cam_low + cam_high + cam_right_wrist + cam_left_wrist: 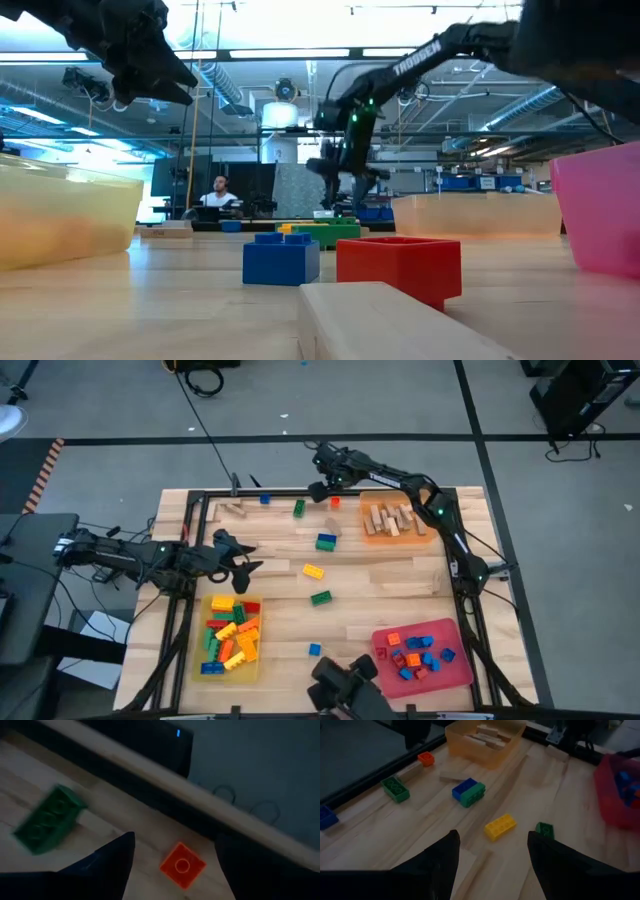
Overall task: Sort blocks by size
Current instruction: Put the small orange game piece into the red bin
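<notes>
The left gripper point(243, 557) hangs above the bare table behind the yellow tray point(254, 660) of bricks, fingers point(442, 857) spread and empty. Past it on the table point(400, 575) lie a yellow brick point(500, 826), a green brick point(545, 829) and a blue-green pair point(468, 792). At the far edge the right gripper point(322, 488) hovers over an orange brick point(182, 865), fingers parted, holding nothing, beside the orange tray point(398, 536) of wooden pieces point(388, 517). The red tray point(459, 669) holds small bricks.
</notes>
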You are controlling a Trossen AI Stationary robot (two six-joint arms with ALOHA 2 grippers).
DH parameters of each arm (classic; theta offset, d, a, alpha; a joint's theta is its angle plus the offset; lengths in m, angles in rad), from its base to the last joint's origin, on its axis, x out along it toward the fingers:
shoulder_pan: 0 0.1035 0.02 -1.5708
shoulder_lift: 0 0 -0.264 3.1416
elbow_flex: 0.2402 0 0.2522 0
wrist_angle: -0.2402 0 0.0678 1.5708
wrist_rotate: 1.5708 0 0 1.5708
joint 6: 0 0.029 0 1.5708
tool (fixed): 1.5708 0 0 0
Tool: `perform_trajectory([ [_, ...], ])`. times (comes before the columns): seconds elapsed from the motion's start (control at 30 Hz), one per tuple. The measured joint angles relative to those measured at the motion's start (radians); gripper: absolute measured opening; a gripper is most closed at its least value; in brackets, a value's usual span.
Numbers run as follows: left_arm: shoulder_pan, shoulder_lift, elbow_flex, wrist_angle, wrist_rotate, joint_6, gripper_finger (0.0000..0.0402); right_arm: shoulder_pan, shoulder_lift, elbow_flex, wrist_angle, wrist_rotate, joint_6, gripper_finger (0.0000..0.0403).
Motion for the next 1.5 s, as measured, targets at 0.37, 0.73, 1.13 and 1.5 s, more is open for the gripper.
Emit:
perform_trajectory([
  [0.37,0.000,0.000,0.000,0.005,-0.060,-0.026,0.0241,-0.023,0.058,-0.001,0.008,-0.137,-0.111,0.0295],
  [0.73,0.000,0.000,0.000,0.018,-0.091,-0.027,0.0241,-0.011,0.057,-0.001,-0.126,-0.464,-0.240,0.0291],
  [1.13,0.000,0.000,0.000,0.035,-0.094,-0.027,0.0241,0.050,0.055,-0.001,-0.169,-0.274,-0.517,0.0289],
  [1.5,0.000,0.000,0.000,0.035,-0.094,-0.025,0.0241,0.106,0.055,-0.001,-0.150,-0.221,-0.604,0.0284],
])
